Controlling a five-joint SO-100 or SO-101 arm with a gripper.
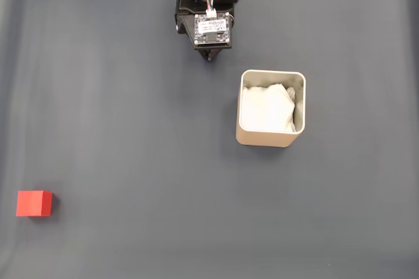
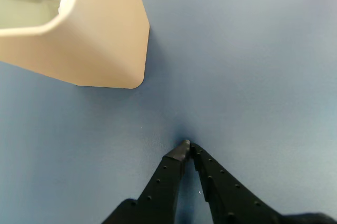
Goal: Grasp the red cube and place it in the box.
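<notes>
Nearest the wrist camera: gripper (image 2: 187, 145), two black perforated fingers meeting at the tips, closed on nothing, poised just above the blue-grey mat (image 2: 253, 66). Beyond the fingertips, toward upper left of the wrist view: box (image 2: 100, 34), beige, thin-walled, rounded at the corner, near the gripper but apart from it.

Seen from above in the fixed view: arm (image 1: 208, 4) at top centre, folded back over its base, with the gripper (image 1: 210, 58) pointing down toward the mat (image 1: 131, 95). Just below and right of the arm: box (image 1: 270, 139), upright, lined with crumpled white paper (image 1: 265, 110), holding no cube. Far from the box, toward lower left and close to the left edge of the fixed view: red cube (image 1: 34, 203), resting flat on the mat, untouched and well apart from both box and gripper.

Task progress, as judged: essentially at the start. Nothing grasped, nothing placed. Remaining: reach across to the cube, opening of the fingers, grasp, lift, carry back to the box, release inside.
</notes>
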